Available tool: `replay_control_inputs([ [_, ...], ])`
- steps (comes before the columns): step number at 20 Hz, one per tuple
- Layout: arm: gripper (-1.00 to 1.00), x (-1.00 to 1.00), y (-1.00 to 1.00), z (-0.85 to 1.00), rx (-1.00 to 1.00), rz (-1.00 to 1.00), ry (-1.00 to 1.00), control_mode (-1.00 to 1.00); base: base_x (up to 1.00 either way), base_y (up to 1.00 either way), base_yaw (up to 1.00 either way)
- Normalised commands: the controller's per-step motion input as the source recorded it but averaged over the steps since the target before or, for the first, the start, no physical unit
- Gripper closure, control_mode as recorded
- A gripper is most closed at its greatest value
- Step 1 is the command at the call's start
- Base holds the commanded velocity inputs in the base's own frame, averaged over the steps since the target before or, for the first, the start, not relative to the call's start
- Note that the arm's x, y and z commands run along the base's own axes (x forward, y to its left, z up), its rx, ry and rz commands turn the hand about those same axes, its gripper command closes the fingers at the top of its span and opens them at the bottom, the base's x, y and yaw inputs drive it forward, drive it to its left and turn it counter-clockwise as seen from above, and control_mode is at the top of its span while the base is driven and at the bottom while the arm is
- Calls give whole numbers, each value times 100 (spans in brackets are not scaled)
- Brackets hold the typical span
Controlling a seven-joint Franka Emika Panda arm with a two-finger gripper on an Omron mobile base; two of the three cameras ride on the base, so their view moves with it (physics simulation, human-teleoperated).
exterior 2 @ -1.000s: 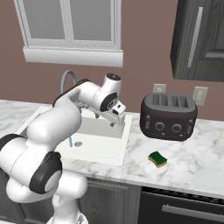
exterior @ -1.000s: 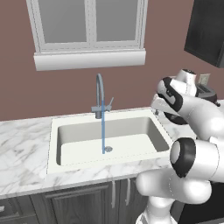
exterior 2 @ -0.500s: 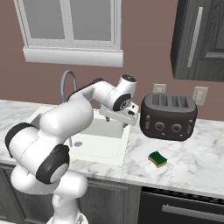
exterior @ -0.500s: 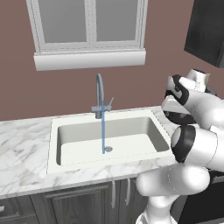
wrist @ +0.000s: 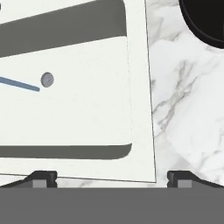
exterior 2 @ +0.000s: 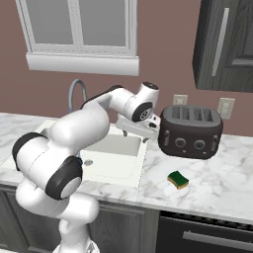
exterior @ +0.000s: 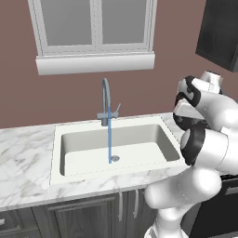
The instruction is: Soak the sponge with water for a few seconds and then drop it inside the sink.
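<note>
Your gripper (wrist: 112, 177) is spread wide and holds nothing, hovering over the sink (wrist: 140, 131) rim. You'll find the sponge (exterior 2: 178, 180) on the counter (exterior 2: 222, 183) at lower right of the right base view, below the toaster (exterior 2: 190, 131). Water (exterior: 109, 135) runs mid-frame.

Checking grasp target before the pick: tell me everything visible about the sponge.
The sponge is a small rectangular block, yellow body under a dark green scrub layer that faces up. It looks soft and porous, though fine texture is too small to tell. It lies flat on the marble counter, to the right of the sink and in front of the black toaster, apart from both. Only the counter touches it. The gripper hangs above the sink's right rim, jaws open, apart from it.
</note>
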Motion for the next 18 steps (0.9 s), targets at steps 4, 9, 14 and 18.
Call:
replay_control_inputs([
  [4, -100, 13, -65, 0, -9, 11, 7, -100, 0, 0, 0],
  [9, -100, 7, -55, 0, 0, 12, 1, -100, 0, 0, 0],
  [14, -100, -18, -12, 0, 0, 9, -3, -100, 0, 0, 0],
  [18, -100, -46, -3, 0, 0, 8, -9, -100, 0, 0, 0],
])
